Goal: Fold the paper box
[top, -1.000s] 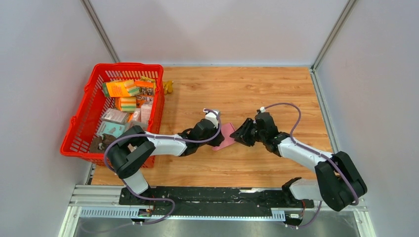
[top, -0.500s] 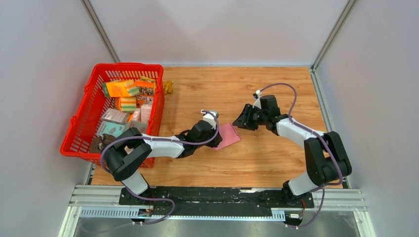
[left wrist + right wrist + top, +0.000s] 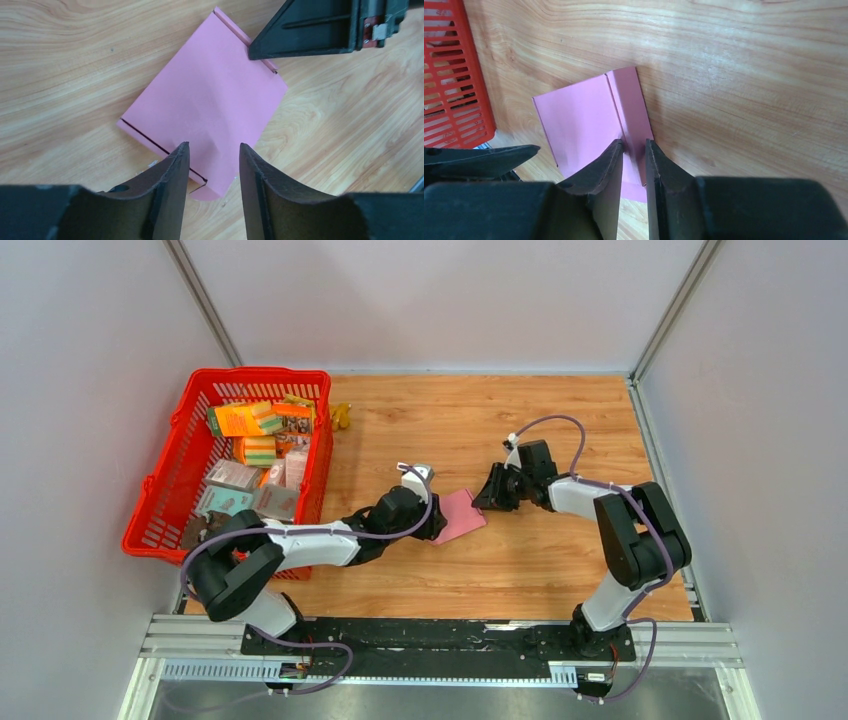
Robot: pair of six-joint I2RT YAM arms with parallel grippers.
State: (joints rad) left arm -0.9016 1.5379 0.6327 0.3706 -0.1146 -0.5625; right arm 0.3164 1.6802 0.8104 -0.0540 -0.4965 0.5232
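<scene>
Left gripper (image 3: 212,150) hovers low over the near corner of the paper box (image 3: 210,100), its two fingers clearly apart and holding nothing. The corner lies in the gap between them, seemingly so that this arm can pin or catch that end while the other arm works the far end. Whether the fingertips touch the card cannot be told.

Between the two arms, near the middle of the wooden table (image 3: 540,560), the paper box lies flat as a pink sheet turned diamond-wise. One dark slit runs along its left edge, and a narrow creased flap (image 3: 631,105) runs along its right edge.

At the right, the right gripper (image 3: 632,147) comes in low at that flap, its fingers drawn almost together with only a slim strip of pink showing between them. It looks placed to lift the flap along its crease. Whether it is pinching the card or only resting over it cannot be told.
</scene>
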